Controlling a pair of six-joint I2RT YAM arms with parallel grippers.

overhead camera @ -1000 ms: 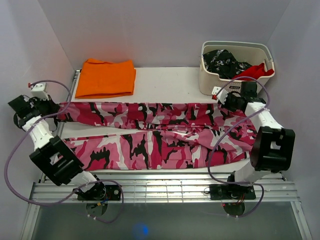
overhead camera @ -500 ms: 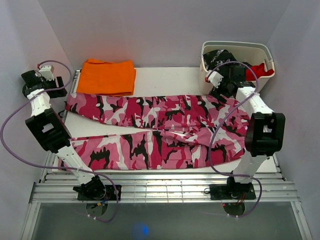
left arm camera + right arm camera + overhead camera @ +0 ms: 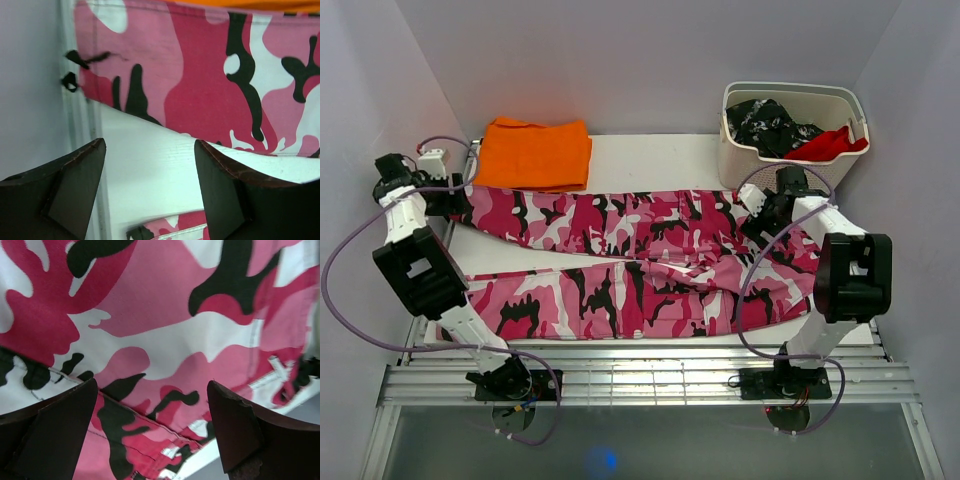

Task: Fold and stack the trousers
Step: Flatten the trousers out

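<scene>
From where I stand, the job has hardly begun. The trousers (image 3: 650,290) lie opened out flat along the table (image 3: 660,165), waist toward the right edge and both legs running to the left edge. The legs lie apart in a narrow V with a wedge of bare tabletop between them on the left. I see no fold: neither leg is laid over the other and nothing is doubled back. By my reckoning the whole fold is left to do, one leg onto the other and then across the length, and after that the stacking. That may be meant for the orange cloth (image 3: 533,155) folded at the far left corner.

The left gripper (image 3: 453,203) sits at the left edge beside the cuff of the far leg. Its fingers (image 3: 65,190) are spread with only white tabletop between them, so it grips nothing. The right gripper (image 3: 767,215) hangs over the waist end. Its fingers (image 3: 50,430) are parted above the camouflage cloth and have no fabric pinched in them.

Room is tight at the sides. The cuff lies right against the rail at the left edge, with the wall just beyond. The waist reaches close to the right edge. The basket (image 3: 735,165) in the far right corner, holding a speckled garment (image 3: 765,122) and a red cloth (image 3: 825,145), stands just behind the right gripper. The near leg runs along the near edge, in front of the arm bases. The best open ground is the bare strip along the far edge, between the orange cloth and the basket.
</scene>
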